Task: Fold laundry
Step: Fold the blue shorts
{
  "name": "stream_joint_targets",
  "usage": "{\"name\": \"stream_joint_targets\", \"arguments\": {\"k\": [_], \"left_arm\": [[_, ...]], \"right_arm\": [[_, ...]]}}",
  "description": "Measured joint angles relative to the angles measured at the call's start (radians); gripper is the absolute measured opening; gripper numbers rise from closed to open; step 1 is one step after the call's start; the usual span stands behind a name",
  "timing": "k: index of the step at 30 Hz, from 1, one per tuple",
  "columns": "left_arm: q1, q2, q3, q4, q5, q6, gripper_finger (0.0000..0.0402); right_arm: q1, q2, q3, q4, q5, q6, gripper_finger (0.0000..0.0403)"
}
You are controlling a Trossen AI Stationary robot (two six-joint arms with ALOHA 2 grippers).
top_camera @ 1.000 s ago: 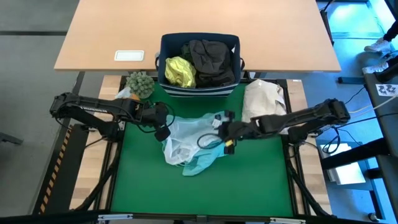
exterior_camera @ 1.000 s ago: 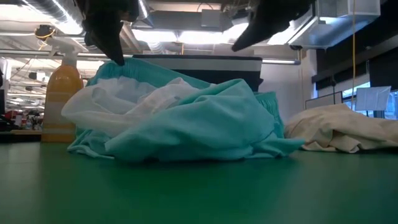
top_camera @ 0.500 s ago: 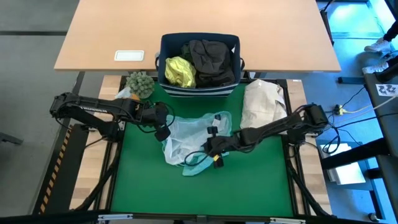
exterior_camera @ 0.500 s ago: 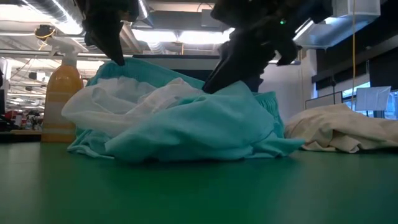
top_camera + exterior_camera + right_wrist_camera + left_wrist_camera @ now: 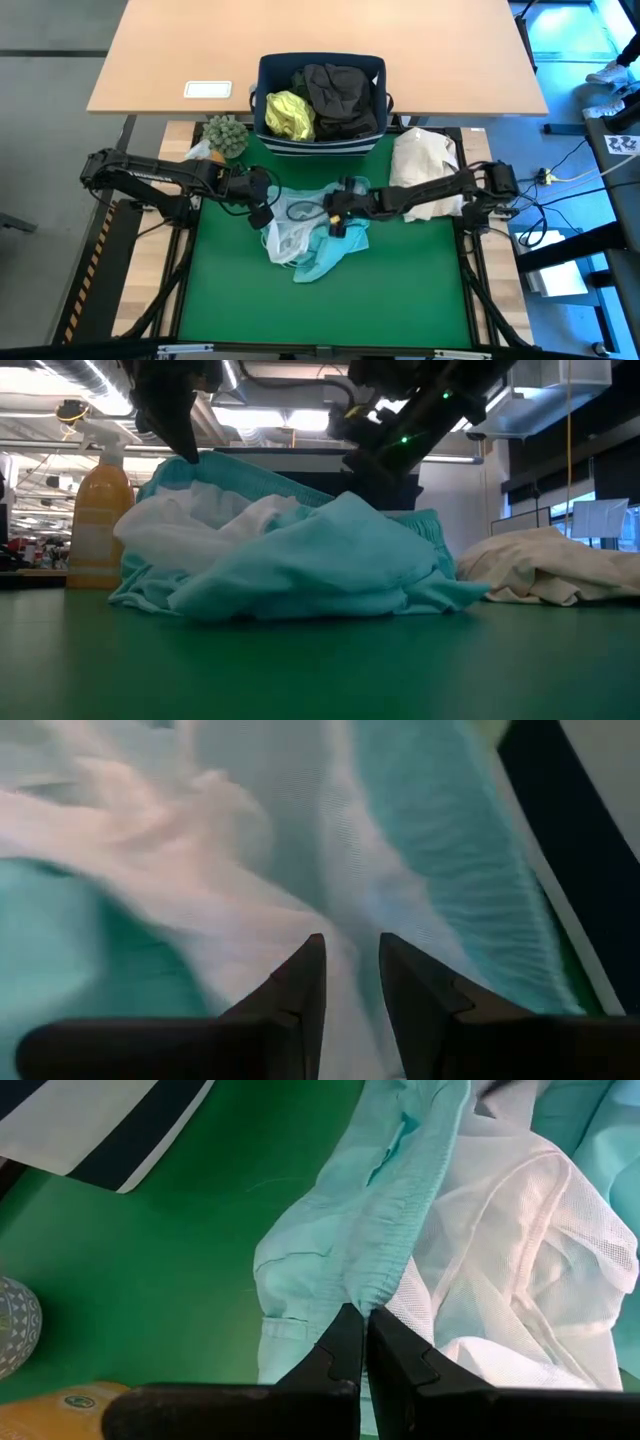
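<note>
A turquoise garment (image 5: 300, 240) with a white mesh lining lies crumpled on the green mat (image 5: 400, 290), also seen in the low view (image 5: 300, 555). My left gripper (image 5: 262, 208) is at its left end, shut on it. My right gripper (image 5: 335, 213) reaches in from the right over the garment's middle. Its fingers stand a little apart, low over the white mesh (image 5: 300, 870). A yellow-green shirt (image 5: 288, 115) and dark garments (image 5: 345, 98) lie in the navy bin (image 5: 375, 70). My left gripper pinches the gathered elastic waistband (image 5: 385, 1275) of the turquoise garment between its two fingertips. It comes from the table's left, slanting down. The band's held edge stands raised (image 5: 200, 468) while the rest of the garment lies slack on the mat. My right gripper: I cannot tell whether it touches the mesh.
A cream-beige cloth bundle (image 5: 425, 160) lies on the mat's right side, under the right arm. A yellow spray bottle (image 5: 97, 525) and a green spiky ball (image 5: 225, 133) stand at the far left. The striped bin base (image 5: 120, 1130) borders the far edge. Bare mat lies toward the near edge.
My right gripper swung from the garment's right side toward the near-left onto the cloth, then drew back toward the far edge over its middle. The garment's middle has shifted, and a turquoise fold now peaks farther left in the low view. The left end has stayed held.
</note>
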Motion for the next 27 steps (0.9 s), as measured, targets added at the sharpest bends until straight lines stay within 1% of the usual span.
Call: {"name": "stream_joint_targets", "arguments": {"k": [5, 6, 8, 11, 16, 20, 22, 25, 27], "left_arm": [[0.0, 0.0, 0.0, 0.0, 0.0, 0.0, 0.0], [0.0, 0.0, 0.0, 0.0, -0.001, 0.0, 0.0], [0.0, 0.0, 0.0, 0.0, -0.004, 0.0, 0.0], [0.0, 0.0, 0.0, -0.001, -0.007, 0.001, 0.0], [0.0, 0.0, 0.0, 0.0, -0.008, 0.024, 0.0], [0.001, 0.0, 0.0, 0.0, -0.034, 0.02, 0.0], [0.001, 0.0, 0.0, 0.0, -0.034, 0.02, 0.0], [0.001, 0.0, 0.0, 0.004, -0.034, 0.02, 0.0], [0.001, 0.0, 0.0, 0.006, -0.034, 0.019, 0.0]], "right_arm": [[-0.031, 0.0, 0.0, -0.061, 0.024, 0.006, 0.0097], [-0.032, 0.0, 0.0, -0.07, 0.021, 0.003, 0.0097], [-0.028, -0.003, 0.0, -0.067, -0.022, -0.007, 0.0097], [-0.002, -0.009, 0.0, -0.011, -0.115, -0.029, 0.0097], [0.063, -0.011, 0.0, 0.119, -0.175, -0.074, 0.0097], [0.109, -0.011, 0.0, 0.223, -0.246, -0.112, 0.0097], [0.122, -0.007, 0.0, 0.254, -0.256, -0.116, 0.0097], [0.13, 0.001, 0.0, 0.259, -0.256, -0.135, 0.0097], [0.13, 0.02, 0.001, 0.257, -0.275, -0.148, 0.0097]]}}
